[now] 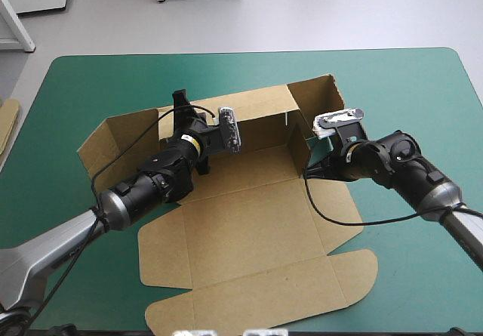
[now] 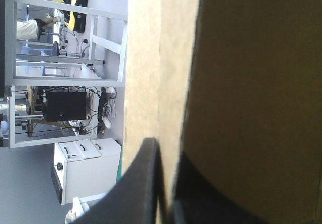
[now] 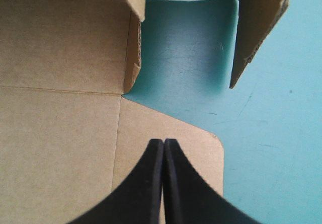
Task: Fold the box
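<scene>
Box [image 1: 249, 230]: L fingers [image 2: 138, 189] pinch a raised wall, tips hidden from above; R fingers [image 3: 146, 189] together, empty.

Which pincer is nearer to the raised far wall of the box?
Left. The left pincer is shut on the edge of the raised far wall, board between its fingers. The right pincer is shut over a rounded side flap, apart from that wall.
</scene>
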Action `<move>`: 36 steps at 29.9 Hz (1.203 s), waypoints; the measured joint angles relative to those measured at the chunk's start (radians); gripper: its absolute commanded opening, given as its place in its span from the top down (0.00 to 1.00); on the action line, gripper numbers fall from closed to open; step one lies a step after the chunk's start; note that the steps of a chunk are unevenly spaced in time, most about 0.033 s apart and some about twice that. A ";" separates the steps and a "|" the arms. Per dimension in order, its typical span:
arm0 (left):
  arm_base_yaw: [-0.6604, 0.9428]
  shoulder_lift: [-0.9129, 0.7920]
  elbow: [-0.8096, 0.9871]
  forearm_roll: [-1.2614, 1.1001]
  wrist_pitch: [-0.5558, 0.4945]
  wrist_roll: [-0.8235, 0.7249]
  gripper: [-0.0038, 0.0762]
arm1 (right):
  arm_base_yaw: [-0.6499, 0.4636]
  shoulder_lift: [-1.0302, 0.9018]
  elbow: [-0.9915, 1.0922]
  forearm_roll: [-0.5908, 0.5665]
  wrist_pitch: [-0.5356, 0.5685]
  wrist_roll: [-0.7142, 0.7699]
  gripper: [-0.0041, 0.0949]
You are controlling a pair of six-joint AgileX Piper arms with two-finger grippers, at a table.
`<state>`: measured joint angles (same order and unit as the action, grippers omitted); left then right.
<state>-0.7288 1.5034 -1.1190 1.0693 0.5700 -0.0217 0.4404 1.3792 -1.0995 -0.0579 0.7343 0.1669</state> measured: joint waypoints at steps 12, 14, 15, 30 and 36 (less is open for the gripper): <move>-0.001 0.000 0.000 0.000 0.002 -0.007 0.96 | 0.000 0.042 0.000 0.000 -0.038 0.000 0.98; -0.001 0.000 0.000 0.000 0.002 -0.008 0.96 | 0.000 0.041 0.000 0.000 -0.030 0.000 0.98; -0.001 0.000 0.000 0.000 0.002 -0.008 0.96 | 0.000 0.040 0.000 0.000 -0.028 0.000 0.98; -0.001 0.000 0.000 0.000 0.001 -0.008 0.96 | -0.168 0.139 -0.446 0.187 0.237 -0.187 0.98; -0.001 0.000 0.000 0.000 0.002 -0.008 0.96 | -0.224 0.326 -0.772 0.267 0.406 -0.232 0.98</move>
<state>-0.7300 1.5034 -1.1190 1.0693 0.5722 -0.0298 0.2159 1.7053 -1.8717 0.2090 1.1406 -0.0652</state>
